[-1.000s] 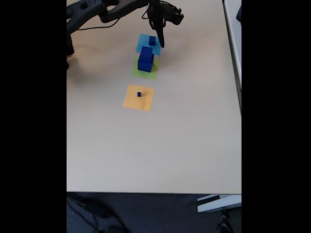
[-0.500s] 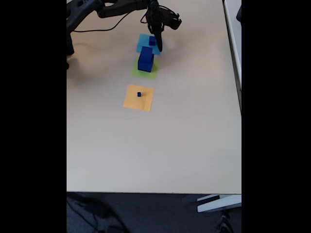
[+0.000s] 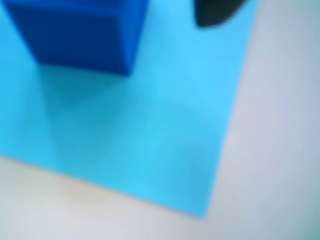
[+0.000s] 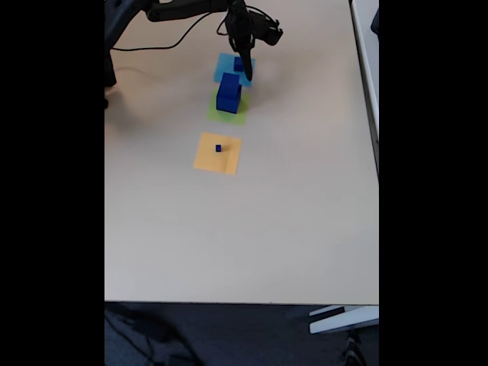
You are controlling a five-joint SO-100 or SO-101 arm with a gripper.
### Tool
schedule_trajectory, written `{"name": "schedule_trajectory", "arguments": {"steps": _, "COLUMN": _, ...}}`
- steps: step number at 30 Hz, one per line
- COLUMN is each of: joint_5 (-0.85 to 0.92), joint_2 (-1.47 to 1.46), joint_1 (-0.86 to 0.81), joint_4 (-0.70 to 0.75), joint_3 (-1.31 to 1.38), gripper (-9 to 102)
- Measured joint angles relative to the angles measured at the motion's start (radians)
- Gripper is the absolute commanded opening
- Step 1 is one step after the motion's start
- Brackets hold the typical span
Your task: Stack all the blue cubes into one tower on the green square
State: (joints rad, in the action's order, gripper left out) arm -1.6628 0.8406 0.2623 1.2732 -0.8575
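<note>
Gripper (image 4: 245, 70) low over light-blue patch (image 4: 223, 67) near tabletop's far edge, beside medium blue cube (image 4: 239, 64); jaw spacing cannot tell. Wrist view blurred: cube (image 3: 80, 32) on patch, dark fingertip (image 3: 215, 12) just right of it. Large blue cube (image 4: 228, 93) on green square (image 4: 226, 115). Tiny blue cube (image 4: 218, 148) on orange patch (image 4: 217, 156), toward tabletop (image 4: 267, 229) centre.

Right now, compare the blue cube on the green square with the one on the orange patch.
Size: the cube on the green square is large, while the cube on the orange patch is tiny.
Coverage: the large one hides much of the green square; the tiny one leaves nearly all of the orange patch bare.
Closeness to the arm: the large one sits just below the tool in the fixed view; the tiny one lies well away.
Both are dark blue.
</note>
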Motion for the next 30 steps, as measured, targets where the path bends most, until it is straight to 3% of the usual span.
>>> {"name": "schedule_trajectory", "arguments": {"steps": 30, "joint_5": -0.225, "joint_2": 0.021, "joint_1": -0.002, "joint_4": -0.017, "joint_3": -0.097, "gripper": 49}}
